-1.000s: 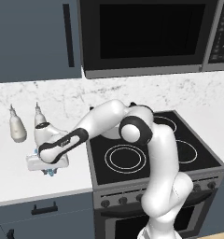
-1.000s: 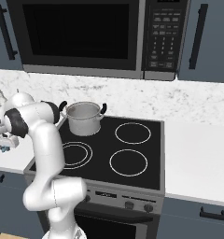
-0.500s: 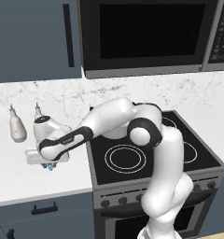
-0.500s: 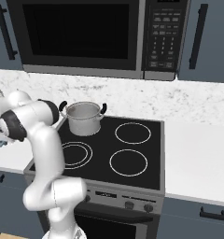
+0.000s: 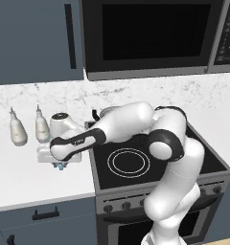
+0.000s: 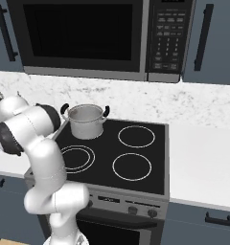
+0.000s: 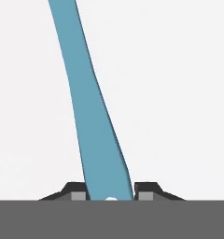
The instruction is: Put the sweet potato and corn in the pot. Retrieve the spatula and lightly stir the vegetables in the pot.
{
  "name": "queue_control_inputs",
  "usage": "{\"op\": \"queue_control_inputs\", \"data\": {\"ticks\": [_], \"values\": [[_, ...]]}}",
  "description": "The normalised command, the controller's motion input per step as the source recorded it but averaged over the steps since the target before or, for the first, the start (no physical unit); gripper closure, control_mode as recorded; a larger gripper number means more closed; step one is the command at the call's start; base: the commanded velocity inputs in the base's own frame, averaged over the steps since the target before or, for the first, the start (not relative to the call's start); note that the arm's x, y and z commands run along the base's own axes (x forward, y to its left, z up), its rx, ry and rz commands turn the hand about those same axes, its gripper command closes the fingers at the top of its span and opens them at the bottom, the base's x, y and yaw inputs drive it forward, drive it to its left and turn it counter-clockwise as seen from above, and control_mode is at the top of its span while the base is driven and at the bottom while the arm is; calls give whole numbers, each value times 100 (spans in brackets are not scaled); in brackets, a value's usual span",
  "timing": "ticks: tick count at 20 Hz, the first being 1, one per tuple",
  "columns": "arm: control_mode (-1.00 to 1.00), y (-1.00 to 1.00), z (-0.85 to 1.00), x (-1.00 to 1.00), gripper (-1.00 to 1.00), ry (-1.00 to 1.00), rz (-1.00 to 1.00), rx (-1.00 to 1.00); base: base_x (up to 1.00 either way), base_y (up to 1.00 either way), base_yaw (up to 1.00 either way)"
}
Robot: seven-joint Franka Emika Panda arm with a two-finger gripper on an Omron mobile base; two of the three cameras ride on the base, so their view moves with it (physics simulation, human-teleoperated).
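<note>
Now we hold pincer (image 7: 111,195) clamped on spatula (image 7: 88,107), low over table (image 5: 21,177) near its front edge, left of stove. Risk: thin handle pivots or slips during lift toward pot (image 6: 86,120).

The white marbled table (image 5: 21,177) carries two pale bottles (image 5: 17,132) side by side near the wall, left of the stove (image 6: 136,167). The steel pot (image 6: 86,120) stands on the stove's back left burner. The blue spatula (image 7: 88,116) is clamped in the pincer, low over the table.
</note>
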Motion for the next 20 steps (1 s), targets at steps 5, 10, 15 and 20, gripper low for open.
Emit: {"op": "queue_control_inputs", "data": {"ticks": [5,10,15,20], "values": [[-100,-40,61,-2,100,-3,0,10,0,0,0],[-100,-52,51,-1,100,-1,0,11,0,0,0],[-100,-55,1,0,100,0,0,11,0,0,0],[-100,-39,18,0,100,-8,0,25,0,0,0]]}}
